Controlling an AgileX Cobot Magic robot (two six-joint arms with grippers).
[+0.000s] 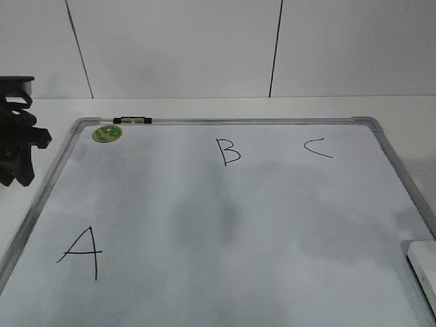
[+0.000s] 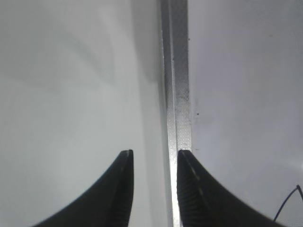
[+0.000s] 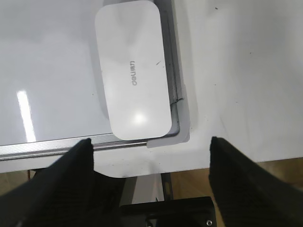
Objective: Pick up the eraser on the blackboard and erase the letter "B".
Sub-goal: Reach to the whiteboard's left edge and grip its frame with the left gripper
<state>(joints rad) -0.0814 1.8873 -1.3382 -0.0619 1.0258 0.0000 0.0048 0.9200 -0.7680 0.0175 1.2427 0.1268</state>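
Left gripper (image 2: 154,189) narrowly parted, right gripper (image 3: 150,163) spread wide, both empty

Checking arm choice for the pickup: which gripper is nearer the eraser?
Right. The right gripper, open, hangs just off the board's corner where the eraser lies. The left gripper sits over the blackboard frame's left edge, across the board from it.

Surroundings of the work area

A white table (image 1: 409,112) is seen below a white panelled wall (image 1: 177,48), which is divided by dark vertical seams. A black-and-silver clip (image 1: 133,120) is fixed on the far frame edge, just beside a round green sticker (image 1: 107,133). A brown floor (image 3: 189,184) is glimpsed past the table's near edge.
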